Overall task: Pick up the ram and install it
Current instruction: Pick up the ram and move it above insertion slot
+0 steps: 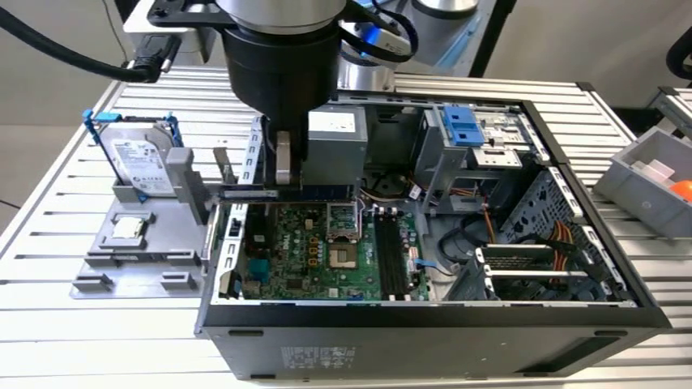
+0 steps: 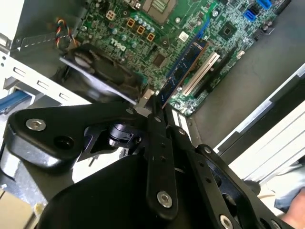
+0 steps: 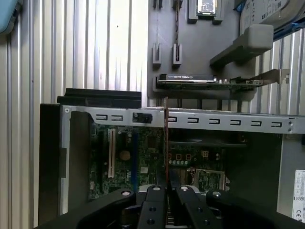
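While the tool point(image 2: 156, 106) clamps one ram point(image 2: 184, 70) | one motherboard point(image 2: 119, 36) beneath

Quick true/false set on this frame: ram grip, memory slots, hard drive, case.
1. The tool is shut on the ram. True.
2. The ram is seated in the black memory slots. False: it is held above the motherboard, apart from the slots.
3. The hard drive stands upright on the grey fixture, outside the case. True.
4. The case is closed. False: its side is open and the motherboard is exposed.
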`<action>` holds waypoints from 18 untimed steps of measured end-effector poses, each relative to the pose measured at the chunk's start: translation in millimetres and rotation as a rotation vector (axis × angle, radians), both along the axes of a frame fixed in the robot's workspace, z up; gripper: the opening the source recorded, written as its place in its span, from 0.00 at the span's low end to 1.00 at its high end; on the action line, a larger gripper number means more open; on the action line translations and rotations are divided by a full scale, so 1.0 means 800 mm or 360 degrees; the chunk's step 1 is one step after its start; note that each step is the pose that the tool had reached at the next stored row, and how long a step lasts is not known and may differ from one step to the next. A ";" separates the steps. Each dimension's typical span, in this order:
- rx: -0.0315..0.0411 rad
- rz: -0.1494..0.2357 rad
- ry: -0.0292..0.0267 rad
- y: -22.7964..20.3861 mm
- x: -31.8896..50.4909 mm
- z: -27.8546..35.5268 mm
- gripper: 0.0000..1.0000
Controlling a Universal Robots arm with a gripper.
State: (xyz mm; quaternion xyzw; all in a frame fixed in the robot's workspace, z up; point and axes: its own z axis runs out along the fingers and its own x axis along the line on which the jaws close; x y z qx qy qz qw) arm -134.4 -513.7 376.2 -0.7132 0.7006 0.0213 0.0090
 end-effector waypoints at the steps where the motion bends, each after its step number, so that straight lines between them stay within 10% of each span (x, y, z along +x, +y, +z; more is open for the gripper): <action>1: 0.0000 0.0000 0.00001 0.0000 0.003 0.0001 0.00; 18: 0.0000 0.0003 0.00001 0.0000 0.043 0.0001 0.00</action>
